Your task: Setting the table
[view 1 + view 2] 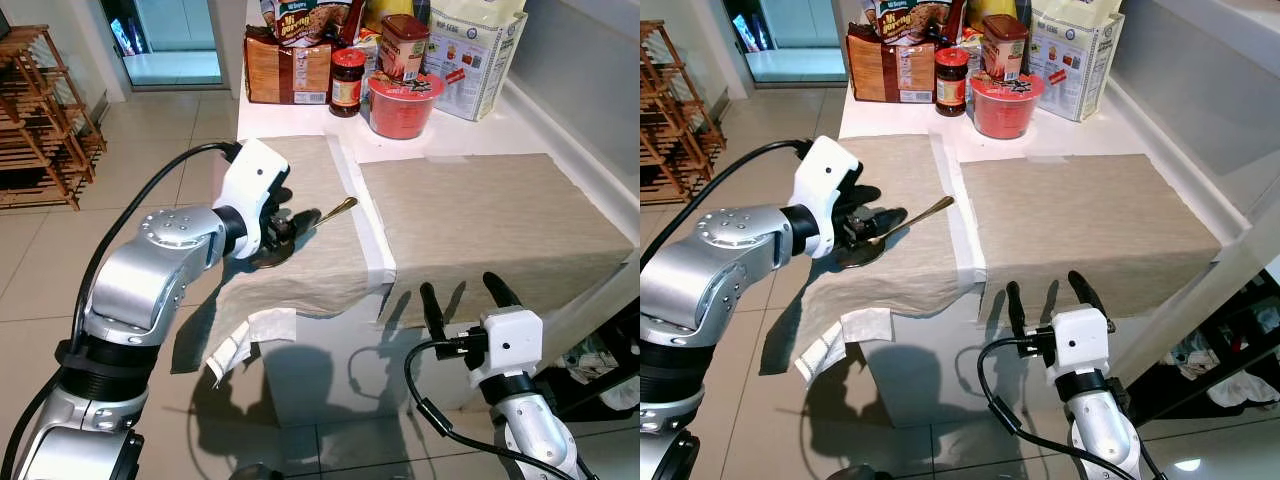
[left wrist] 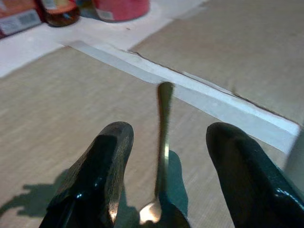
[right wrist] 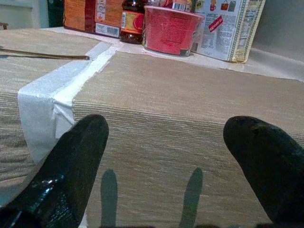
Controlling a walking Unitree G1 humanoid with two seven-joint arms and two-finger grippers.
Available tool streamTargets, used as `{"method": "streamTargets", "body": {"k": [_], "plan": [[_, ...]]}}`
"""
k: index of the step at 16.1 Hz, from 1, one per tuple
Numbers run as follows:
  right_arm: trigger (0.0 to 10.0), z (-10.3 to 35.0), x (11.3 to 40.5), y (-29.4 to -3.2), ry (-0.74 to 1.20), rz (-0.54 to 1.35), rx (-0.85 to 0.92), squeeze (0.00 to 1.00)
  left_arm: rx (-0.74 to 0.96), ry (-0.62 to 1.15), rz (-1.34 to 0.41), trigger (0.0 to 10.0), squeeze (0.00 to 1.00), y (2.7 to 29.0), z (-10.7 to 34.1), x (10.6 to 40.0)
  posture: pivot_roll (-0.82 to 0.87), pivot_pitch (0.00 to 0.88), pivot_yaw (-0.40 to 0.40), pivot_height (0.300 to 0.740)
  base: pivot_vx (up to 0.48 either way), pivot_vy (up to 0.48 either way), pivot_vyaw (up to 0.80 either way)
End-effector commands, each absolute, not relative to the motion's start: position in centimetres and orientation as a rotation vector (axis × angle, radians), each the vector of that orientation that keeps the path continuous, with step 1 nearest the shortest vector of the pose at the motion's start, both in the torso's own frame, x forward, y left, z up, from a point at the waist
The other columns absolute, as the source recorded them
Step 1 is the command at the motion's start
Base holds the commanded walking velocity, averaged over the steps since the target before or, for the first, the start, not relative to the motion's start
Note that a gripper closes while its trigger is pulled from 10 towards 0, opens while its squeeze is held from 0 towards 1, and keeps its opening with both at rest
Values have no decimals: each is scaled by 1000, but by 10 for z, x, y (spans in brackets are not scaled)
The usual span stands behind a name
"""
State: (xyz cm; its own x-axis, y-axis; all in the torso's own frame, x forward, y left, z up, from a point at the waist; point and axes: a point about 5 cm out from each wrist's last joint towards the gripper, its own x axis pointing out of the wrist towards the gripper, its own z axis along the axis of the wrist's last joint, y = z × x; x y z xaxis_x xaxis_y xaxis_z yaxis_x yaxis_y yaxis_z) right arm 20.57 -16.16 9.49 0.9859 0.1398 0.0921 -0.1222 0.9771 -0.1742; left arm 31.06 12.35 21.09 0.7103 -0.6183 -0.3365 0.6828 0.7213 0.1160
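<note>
Two beige woven placemats (image 1: 480,215) cover the white table (image 1: 300,120). On the left one lies a slim golden metal spoon (image 1: 322,217), between the left gripper's (image 2: 164,183) spread fingers. Right gripper (image 1: 468,297) hovers unclenched, empty, before the table's front edge.

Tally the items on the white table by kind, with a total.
Beige woven placemats: 2
Gold metal spoon: 1
Red instant-noodle bowl: 1
Dark sauce jar with red lid: 1
Brown snack box: 1
White printed bag: 1
Brown-lidded tub: 1
Food packet: 1
Yellow package: 1
Total: at least 10
</note>
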Motion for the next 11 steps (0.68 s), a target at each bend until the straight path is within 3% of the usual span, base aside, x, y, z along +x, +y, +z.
{"method": "streamTargets", "body": {"k": [1,11], "plan": [[10000,97,209,-161,-116,128,-172,0,249,308,-774,10000,0,117,211,310,-74,0,24,736,0,0,0],[10000,87,203,-165,-98,122,-174,0,203,394,-765,10000,0,109,196,317,-94,0,31,736,0,0,0]]}}
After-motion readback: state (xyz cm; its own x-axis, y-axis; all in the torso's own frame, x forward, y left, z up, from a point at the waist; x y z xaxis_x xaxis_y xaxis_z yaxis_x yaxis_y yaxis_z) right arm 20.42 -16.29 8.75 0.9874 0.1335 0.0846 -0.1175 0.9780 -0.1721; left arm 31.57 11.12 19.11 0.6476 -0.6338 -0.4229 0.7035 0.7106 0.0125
